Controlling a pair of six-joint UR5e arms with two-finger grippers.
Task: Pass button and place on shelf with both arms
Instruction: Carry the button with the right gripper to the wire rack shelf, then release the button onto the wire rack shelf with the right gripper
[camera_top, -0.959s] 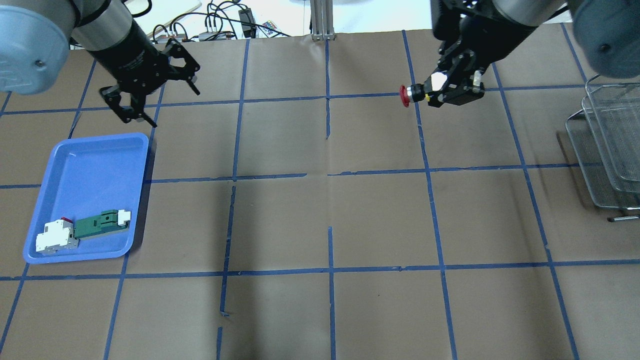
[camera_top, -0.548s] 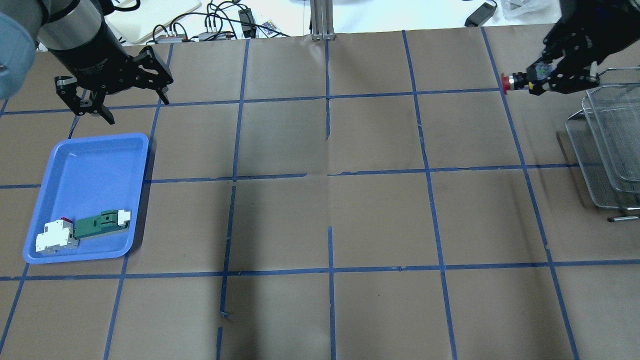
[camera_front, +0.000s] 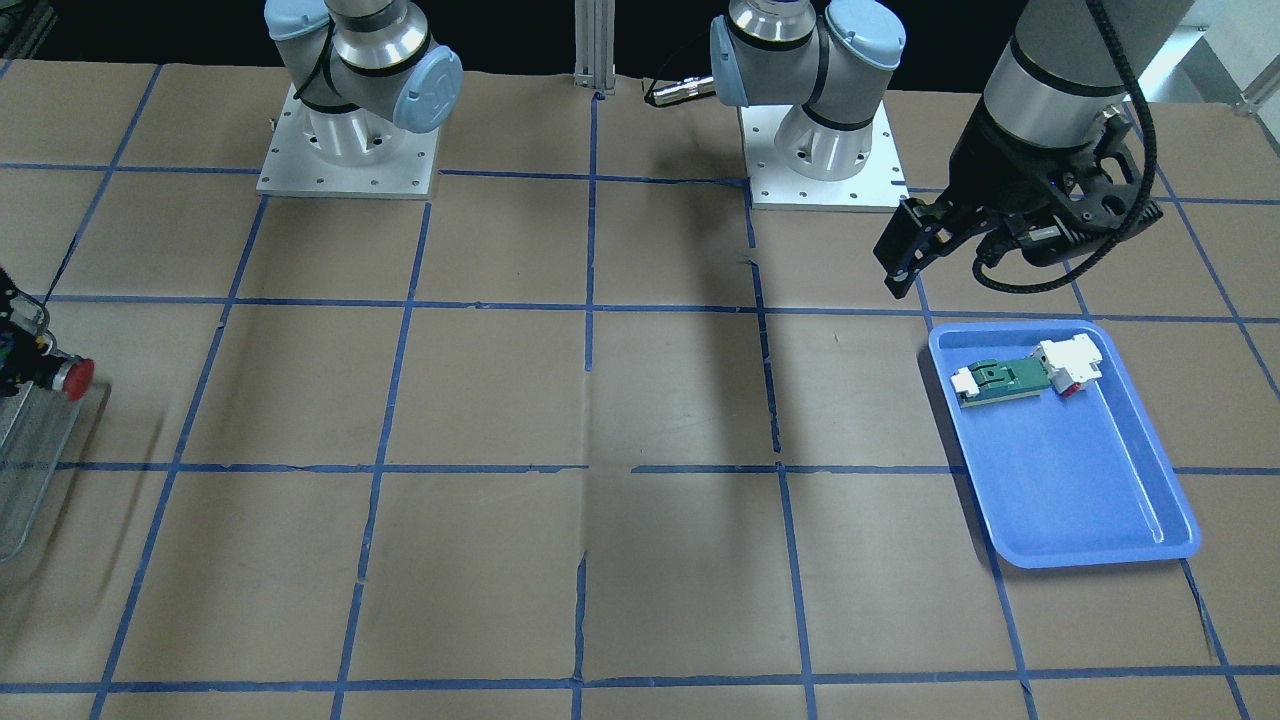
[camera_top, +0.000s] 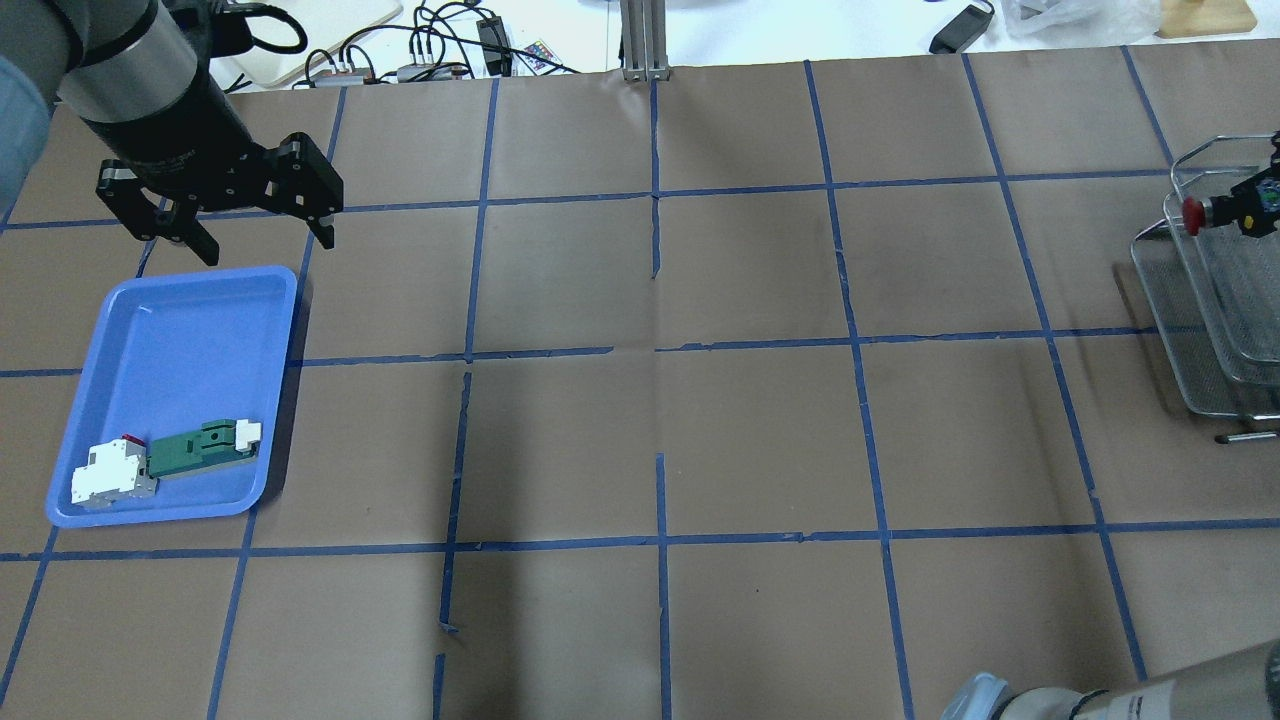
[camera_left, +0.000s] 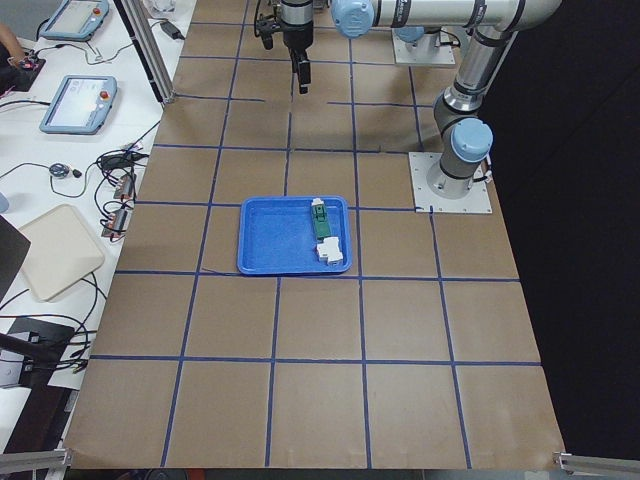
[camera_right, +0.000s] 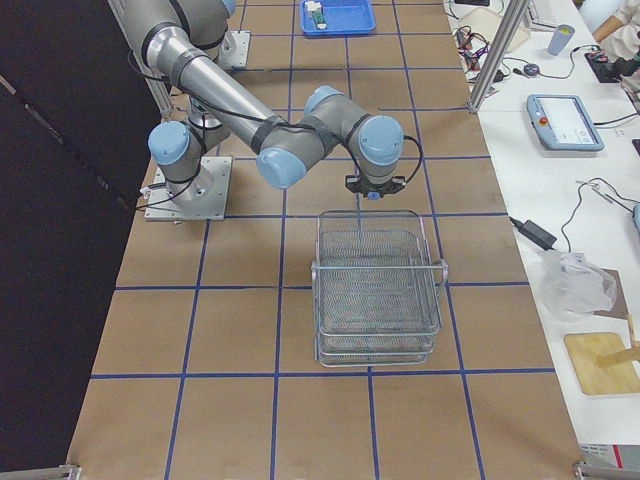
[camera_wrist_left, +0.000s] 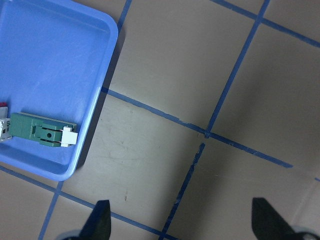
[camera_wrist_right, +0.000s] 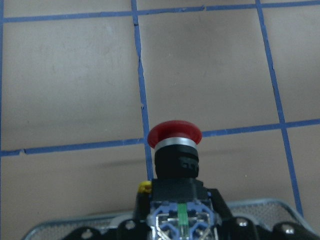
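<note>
The button (camera_top: 1194, 212), with a red cap and a black collar, is held level in my right gripper (camera_top: 1262, 198) at the view's right edge. Its cap points towards the table's middle. In the right wrist view the gripper (camera_wrist_right: 182, 222) is shut on the button's (camera_wrist_right: 175, 142) block. The cap sticks out past the rim of the shelf (camera_wrist_right: 260, 204). The shelf (camera_top: 1215, 300) is a silvery wire-mesh tiered rack, also seen in the exterior right view (camera_right: 378, 290). My left gripper (camera_top: 268, 247) is open and empty, above bare table beside the blue tray (camera_top: 180, 320).
The blue tray (camera_front: 1085, 490) holds a green-and-white module (camera_top: 200, 447) and a white block (camera_top: 110, 475) at its near end. Cables and devices lie beyond the table's far edge (camera_top: 440, 55). Blue tape lines grid the brown table.
My right gripper has carried the button far to the right, from mid-table to the shelf's rim. My left gripper has moved left and closer to the tray, staying open.
</note>
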